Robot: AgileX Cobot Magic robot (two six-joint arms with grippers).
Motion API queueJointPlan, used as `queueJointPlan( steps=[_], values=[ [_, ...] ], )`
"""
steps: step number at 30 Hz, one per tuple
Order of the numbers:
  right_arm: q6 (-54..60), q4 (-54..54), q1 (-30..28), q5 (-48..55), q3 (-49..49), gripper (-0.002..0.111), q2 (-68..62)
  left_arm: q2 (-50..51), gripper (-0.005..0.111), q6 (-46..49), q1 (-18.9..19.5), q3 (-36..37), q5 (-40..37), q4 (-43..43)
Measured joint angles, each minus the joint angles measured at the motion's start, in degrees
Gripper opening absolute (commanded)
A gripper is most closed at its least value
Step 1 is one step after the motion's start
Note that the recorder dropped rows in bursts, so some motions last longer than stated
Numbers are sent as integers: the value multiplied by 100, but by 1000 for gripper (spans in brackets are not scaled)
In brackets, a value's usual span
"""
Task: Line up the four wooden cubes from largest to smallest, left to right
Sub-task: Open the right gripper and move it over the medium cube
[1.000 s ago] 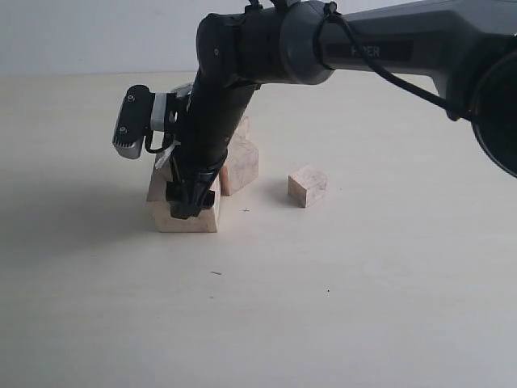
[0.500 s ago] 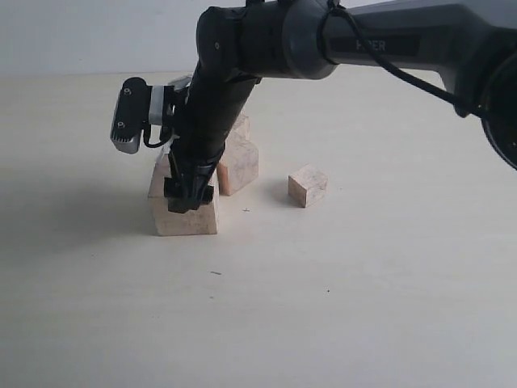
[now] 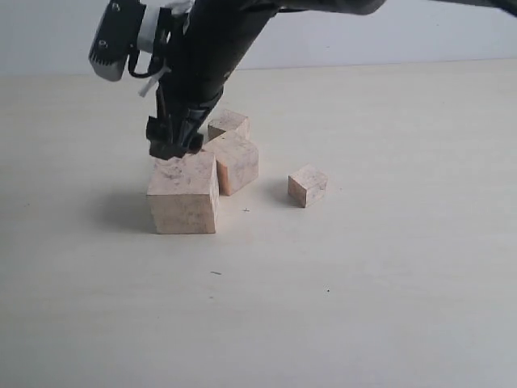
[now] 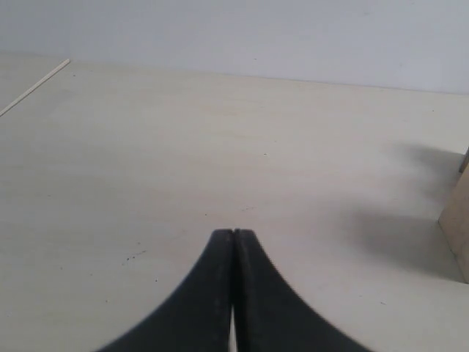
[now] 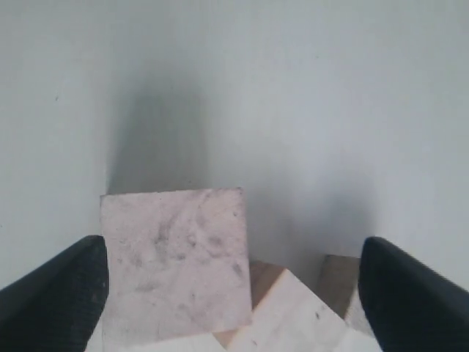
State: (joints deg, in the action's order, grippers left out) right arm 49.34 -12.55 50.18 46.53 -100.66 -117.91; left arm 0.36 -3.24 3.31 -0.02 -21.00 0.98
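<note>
All four wooden cubes rest on the table. The largest cube (image 3: 184, 194) (image 5: 174, 260) stands at the left. The second cube (image 3: 235, 162) (image 5: 293, 315) sits just right of it and a little behind, turned at an angle. The third cube (image 3: 229, 124) (image 5: 339, 286) lies behind that one. The smallest cube (image 3: 308, 185) is apart on the right. My right gripper (image 3: 174, 142) (image 5: 231, 246) hangs open just above the largest cube, holding nothing. My left gripper (image 4: 234, 235) is shut and empty over bare table; a cube's edge (image 4: 458, 220) shows beside it.
The pale table (image 3: 363, 283) is bare in front of the cubes and to their right. The right arm (image 3: 202, 56) reaches in from the top over the cubes' left end. A table edge line (image 4: 33, 88) shows far off in the left wrist view.
My right gripper has let go of the largest cube and risen straight up from around it; the cube stays put on the table.
</note>
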Motion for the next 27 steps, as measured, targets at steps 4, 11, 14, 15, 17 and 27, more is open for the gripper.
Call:
queueJointPlan(
  steps=[4, 11, 14, 15, 17, 27],
  values=[
    [-1033, 1064, 0, -20, 0, 86, 196, 0, 0, 0, 0, 0, 0, 0],
    [-2189, 2145, -273, -33, 0, 77, 231, 0, 0, 0, 0, 0, 0, 0],
    [-2394, 2208, -596, -33, 0, 77, 231, 0, 0, 0, 0, 0, 0, 0],
    [-2485, 2220, -684, -33, 0, 77, 231, 0, 0, 0, 0, 0, 0, 0],
    [-2733, 2054, -885, -33, 0, 77, 231, 0, 0, 0, 0, 0, 0, 0],
    [-2945, 984, -1099, 41, 0, 77, 64, 0, 0, 0, 0, 0, 0, 0]
  ],
)
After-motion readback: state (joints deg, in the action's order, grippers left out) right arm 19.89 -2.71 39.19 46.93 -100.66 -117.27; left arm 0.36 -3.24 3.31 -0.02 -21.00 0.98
